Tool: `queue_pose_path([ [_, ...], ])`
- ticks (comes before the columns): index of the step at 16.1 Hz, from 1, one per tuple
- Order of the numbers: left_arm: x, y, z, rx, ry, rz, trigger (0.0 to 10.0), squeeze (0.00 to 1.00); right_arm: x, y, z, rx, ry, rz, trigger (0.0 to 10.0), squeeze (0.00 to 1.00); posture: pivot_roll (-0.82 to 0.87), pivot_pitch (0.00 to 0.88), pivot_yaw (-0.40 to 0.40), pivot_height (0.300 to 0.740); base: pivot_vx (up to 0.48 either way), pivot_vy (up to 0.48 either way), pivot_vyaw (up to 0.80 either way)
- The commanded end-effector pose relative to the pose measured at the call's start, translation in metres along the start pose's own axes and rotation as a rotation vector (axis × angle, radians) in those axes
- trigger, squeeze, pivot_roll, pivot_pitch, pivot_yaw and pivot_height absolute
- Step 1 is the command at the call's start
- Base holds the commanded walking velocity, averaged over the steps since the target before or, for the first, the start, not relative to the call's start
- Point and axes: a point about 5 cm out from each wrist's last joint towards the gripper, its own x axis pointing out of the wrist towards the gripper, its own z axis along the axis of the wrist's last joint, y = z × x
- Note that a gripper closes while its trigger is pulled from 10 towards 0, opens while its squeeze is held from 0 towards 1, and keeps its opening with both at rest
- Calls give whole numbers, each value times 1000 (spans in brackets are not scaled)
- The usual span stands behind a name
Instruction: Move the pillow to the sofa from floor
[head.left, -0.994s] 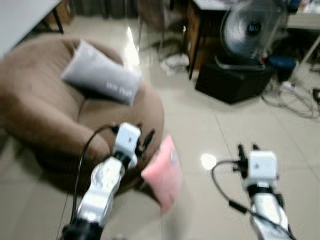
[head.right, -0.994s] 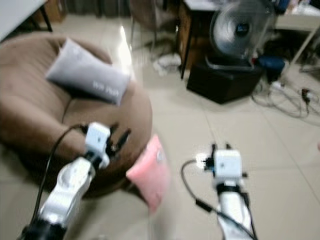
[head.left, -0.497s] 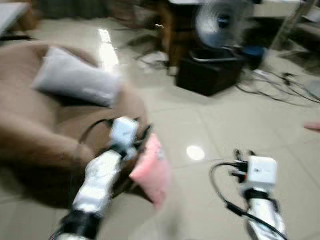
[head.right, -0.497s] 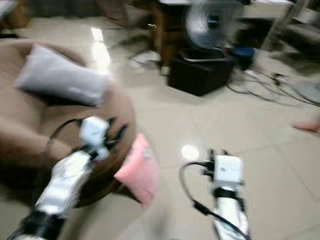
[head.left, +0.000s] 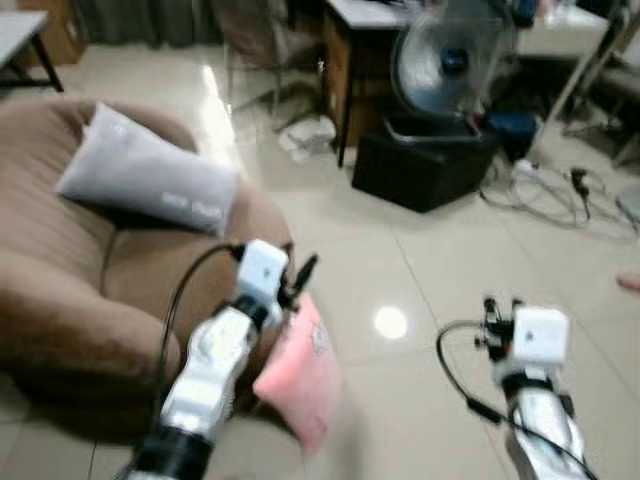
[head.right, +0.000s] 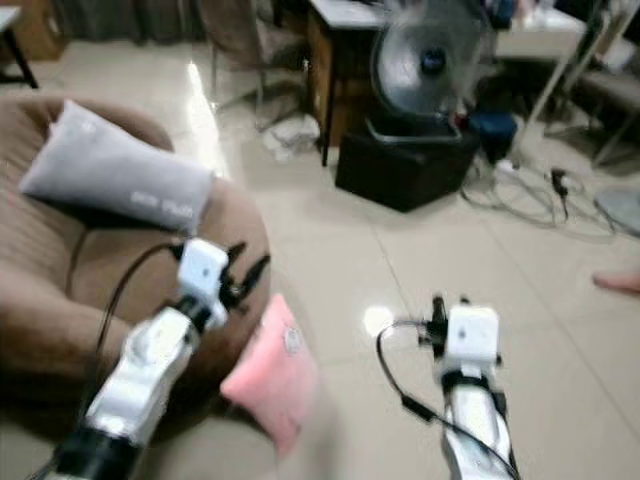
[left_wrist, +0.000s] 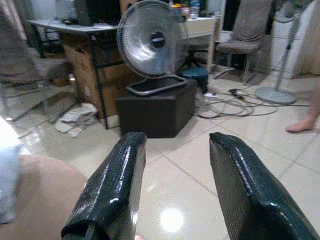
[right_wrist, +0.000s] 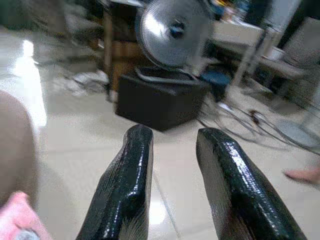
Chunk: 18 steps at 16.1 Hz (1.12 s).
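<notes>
Pink pillow (head.left: 298, 370) is standing on edge on the tiled floor (head.left: 420, 270), leaning against the front edge of the brown sofa (head.left: 60, 290), down by its right front corner. A small pale patch is showing on the pillow's upper face.

The left gripper (head.left: 297, 275) is hovering just above the pillow's top edge, beside the sofa's front edge; in the left wrist view its two black fingers (left_wrist: 111, 187) are standing well apart with nothing between them. The right gripper (head.left: 500, 312) is hanging over bare floor, well apart from the pillow on its right; the right wrist view is showing its fingers (right_wrist: 125, 192) parted and holding nothing, with a corner of the pillow in the frame.

A grey pillow (head.left: 145, 175) is lying on the sofa's seat against the back edge. Beyond the sofa, a round fan (head.left: 447, 65) is sitting on a black box (head.left: 422, 165) beside a dark desk (head.left: 350, 60), with cables (head.left: 560, 195) trailing over the floor. A person's bare foot (left_wrist: 300, 126) is resting on the tiles near the floor's far right edge.
</notes>
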Motion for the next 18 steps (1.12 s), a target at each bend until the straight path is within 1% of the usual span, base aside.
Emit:
queue_pose_path([
  [1,-3,8,1,12,-6,26,10000,0,1,9,-2,35,24,43,10000,0,3,40,-52,740,382,0,0],
  [2,-3,9,2,16,-8,24,10000,0,0,11,-3,61,33,35,10000,0,3,41,-53,740,386,0,-788],
  [6,-4,7,1,23,2,16,10000,0,-3,13,-5,56,31,40,10000,0,7,48,-50,740,382,0,-764],
  [7,-4,6,1,23,2,15,10000,0,-3,14,-4,62,21,48,10000,0,7,48,-50,740,379,0,0],
  [8,-4,6,0,18,5,21,10000,0,-2,14,-4,35,24,54,10000,0,5,54,-52,740,375,0,0],
  [9,-6,11,-4,18,31,63,10000,0,-2,13,-5,56,38,51,10000,0,5,54,-52,740,382,0,0],
  [10,-8,17,-9,5,56,112,10000,0,-2,12,-6,83,47,51,10000,0,6,53,-57,740,0,0,0],
  [11,-9,20,-11,-10,64,132,10000,0,-2,12,-6,89,48,54,10000,0,6,53,-57,740,0,0,0],
  [12,-12,25,-15,20,100,148,10000,0,-3,20,-7,13,58,142,10000,0,8,56,-62,740,0,0,0],
  [14,-15,27,-16,41,109,144,10000,0,-5,27,-10,-5,74,202,10000,0,9,54,-63,740,0,0,800],
  [15,-17,28,-17,51,113,143,10000,0,-5,29,-11,12,79,210,10000,0,12,55,-65,740,0,0,800],
  [16,-19,29,-18,55,117,144,10000,0,-6,30,-12,38,88,210,10000,0,13,56,-64,740,0,0,0],
  [18,-21,30,-19,59,123,133,10000,0,-7,31,-15,50,107,216,10000,0,14,54,-63,740,0,0,0],
])
